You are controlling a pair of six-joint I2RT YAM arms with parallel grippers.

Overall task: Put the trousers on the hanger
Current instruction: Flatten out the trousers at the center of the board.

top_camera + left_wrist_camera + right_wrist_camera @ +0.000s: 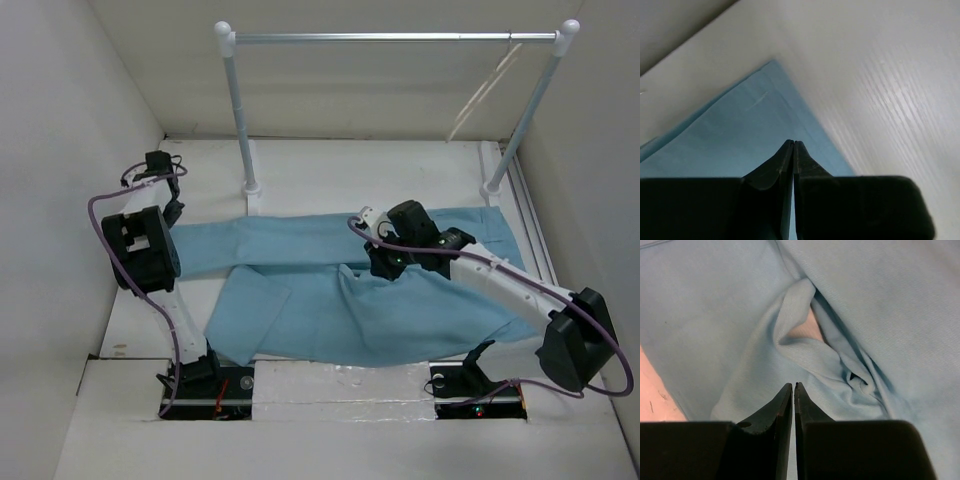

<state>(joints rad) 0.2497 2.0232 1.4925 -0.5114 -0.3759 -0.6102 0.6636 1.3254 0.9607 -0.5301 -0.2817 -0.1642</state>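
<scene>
You can't tell whether cloth is pinched in the left gripper (793,143) or the right gripper (793,385): their closed tips cover the contact point. From above, the right arm (490,275) hides part of the trousers (300,305). The hanger (486,92) is faint, perhaps hooked on the rail (400,38).

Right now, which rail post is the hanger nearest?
The right post; the hanger hangs from the rail close beside it, far from the left post.

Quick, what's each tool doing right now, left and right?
Left tool: closed, over the leg end of the trousers; a grip on cloth cannot be told.
Right tool: closed, at a fold of the trousers; grip cannot be told.
</scene>
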